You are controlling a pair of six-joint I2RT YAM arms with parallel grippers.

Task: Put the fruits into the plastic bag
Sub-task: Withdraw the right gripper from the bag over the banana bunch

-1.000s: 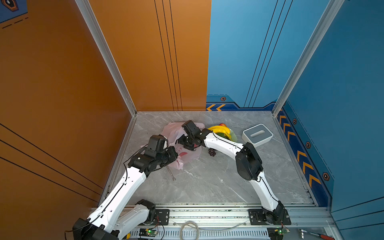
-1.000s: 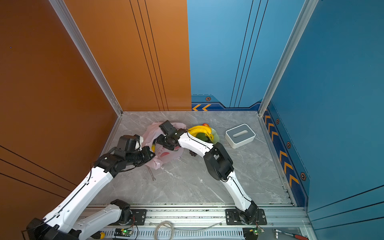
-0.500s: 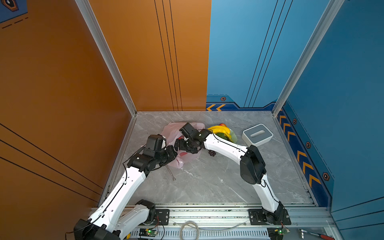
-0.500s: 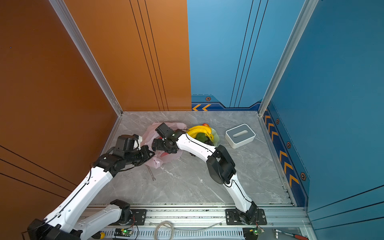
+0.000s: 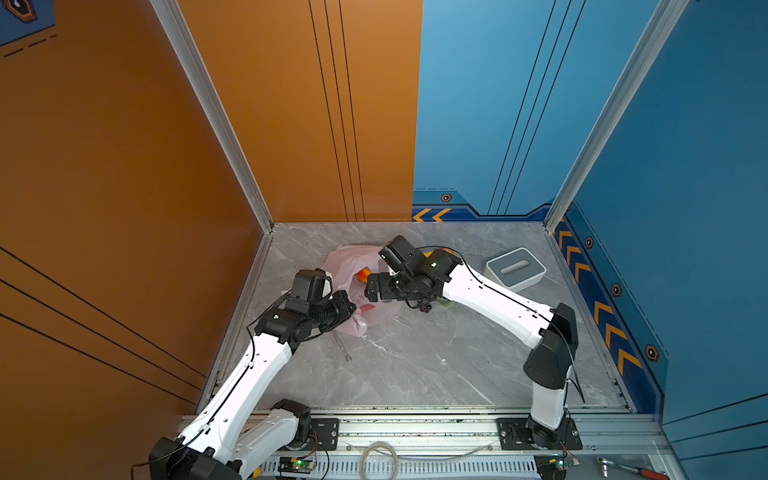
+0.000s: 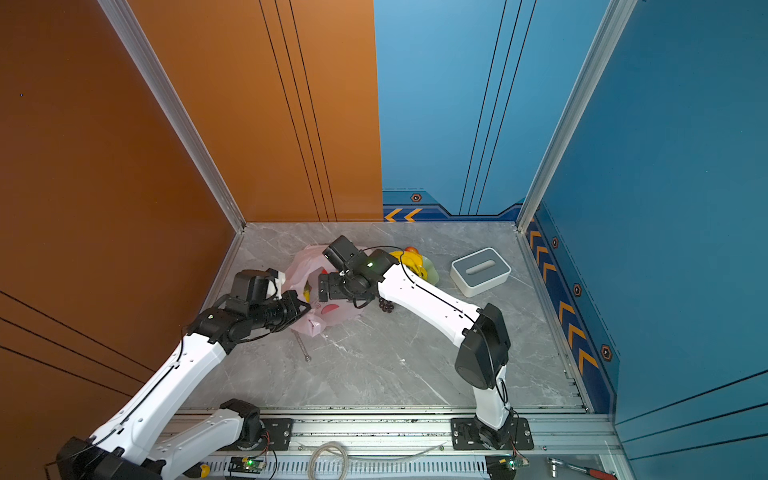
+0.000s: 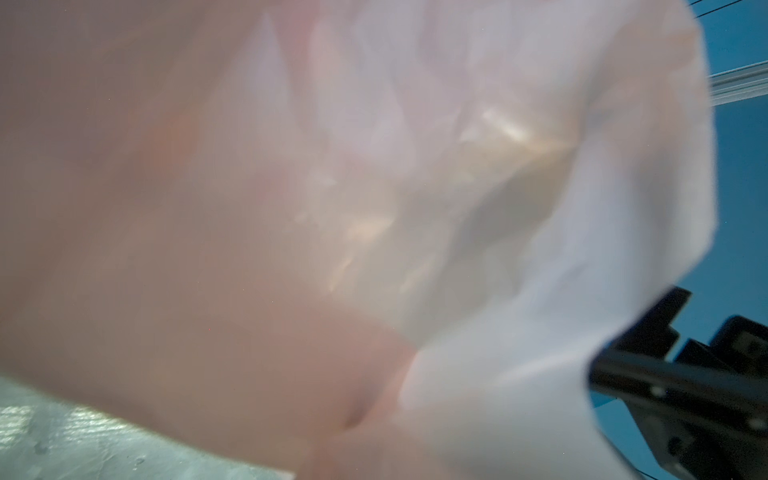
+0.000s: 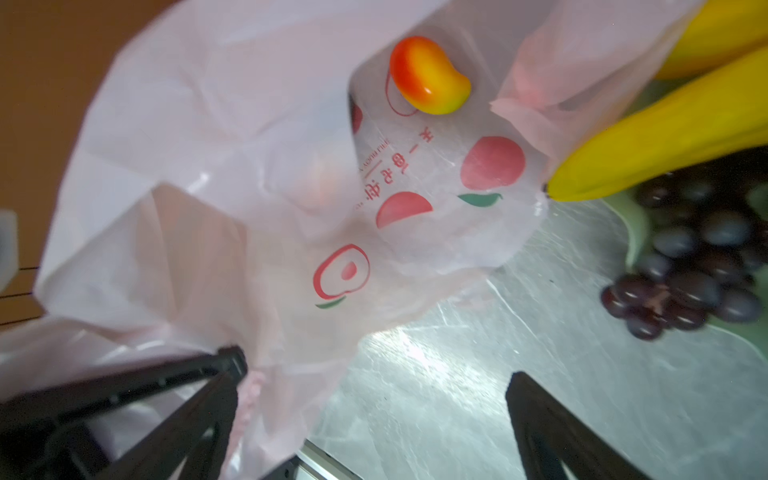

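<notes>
The pale-pink plastic bag (image 5: 353, 259) (image 6: 303, 266) lies crumpled at the back left of the table. My left gripper (image 5: 350, 309) (image 6: 305, 308) is shut on its near edge; bag film (image 7: 332, 208) fills the left wrist view and hides the jaws. A red-orange mango (image 8: 430, 75) (image 5: 362, 274) lies in the bag's mouth. My right gripper (image 8: 378, 382) (image 5: 374, 287) hangs open and empty just over the bag's right side. Yellow bananas (image 8: 665, 141) (image 6: 411, 259) and dark grapes (image 8: 685, 266) (image 6: 386, 306) sit at the green dish (image 8: 636, 232), outside the bag.
A white-and-grey square box (image 5: 515, 272) (image 6: 480, 270) stands at the back right. A small metal tool (image 5: 343, 347) lies on the marble table in front of the bag. The right arm's elbow (image 5: 552, 353) sits out to the right. Walls close three sides.
The right arm's elbow has swung out to the right and forward, and its open gripper has risen away from the bag's mouth. The left arm has barely moved.
</notes>
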